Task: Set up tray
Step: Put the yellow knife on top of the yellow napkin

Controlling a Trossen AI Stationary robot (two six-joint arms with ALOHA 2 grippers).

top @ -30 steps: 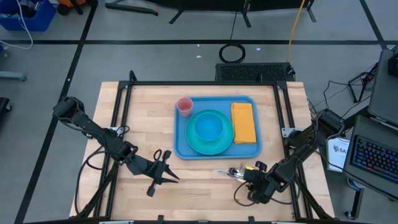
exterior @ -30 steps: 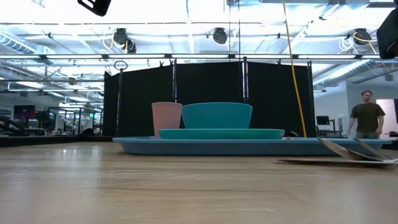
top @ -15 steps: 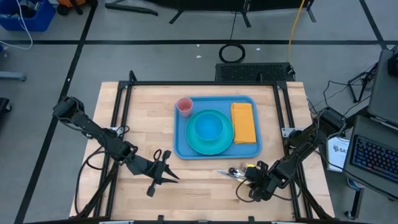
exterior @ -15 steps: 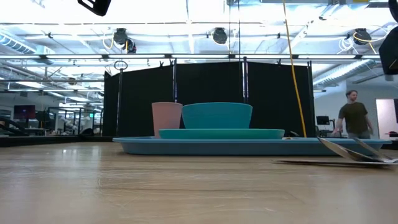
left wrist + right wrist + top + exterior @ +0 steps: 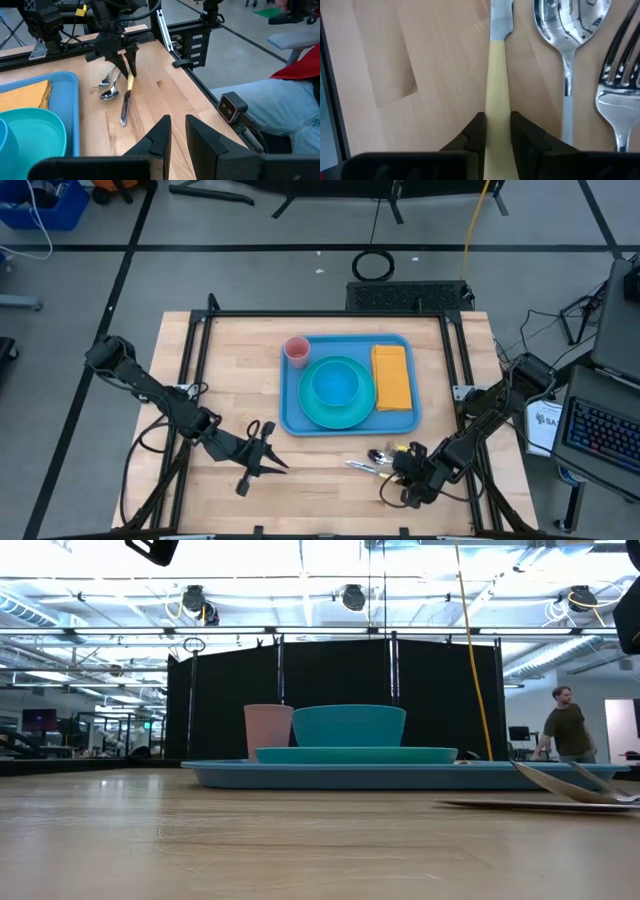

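The blue tray lies mid-table and holds a pink cup, a turquoise plate with a bowl and an orange napkin. A yellow-handled knife, a spoon and a fork lie on the wood near the tray's near right corner. My right gripper is shut on the knife. My left gripper hovers left of the cutlery, slightly open and empty; its fingers show in its wrist view. My right gripper pinches the knife's yellow handle between its two fingers. The fingers slant down from the table's right side and lie along the knife. The blade points toward the table's left and rests on the wood.
The spoon and fork lie close beside the held knife. Black frame rails run along the table's left and right sides. Bare wood lies left of the tray. A person stands far off in the room.
My right gripper has gone down a little and shut on the knife. The knife has slid along the wood, away from the tray. The person in the background has walked a few steps.
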